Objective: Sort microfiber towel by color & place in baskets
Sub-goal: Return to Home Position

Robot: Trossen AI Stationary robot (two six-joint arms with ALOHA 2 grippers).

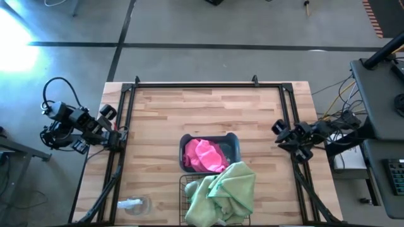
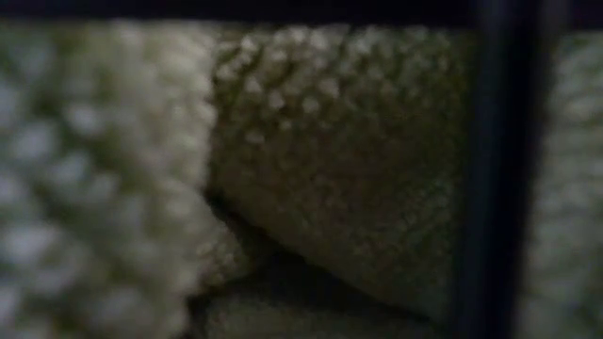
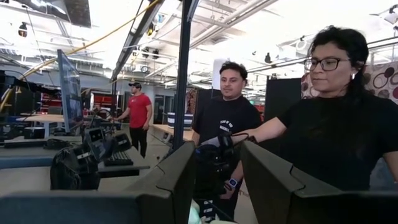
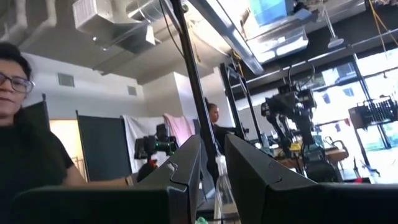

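While pink towels (image 1: 203,156) fill the bin (image 1: 233,144), arms (image 1: 82,123) wait.

Pink towels (image 1: 202,156) in blue-grey bin (image 1: 235,142), sage-green towels (image 1: 227,187) over black wire basket (image 1: 183,184).

Worktop (image 1: 208,113): is showing pale wood in jointed strips, smooth and matt.
Green towels (image 1: 228,188): are looking like soft cloth; close up in the low view the pile is showing nubby and rough.
Pink towels (image 1: 203,156): are showing the same fuzzy, matt cloth.
Bin (image 1: 235,144): is looking like smooth blue-grey plastic.
Basket (image 1: 183,186): is showing thin black metal wire.
Frame (image 1: 196,84): is looking like black matt metal bar.
Left hand (image 3: 217,163): its fingers (image 3: 168,186) are looking like dark, smooth, matt plastic.
Floor (image 1: 189,25): is looking grey and smooth, catching glare at far left.
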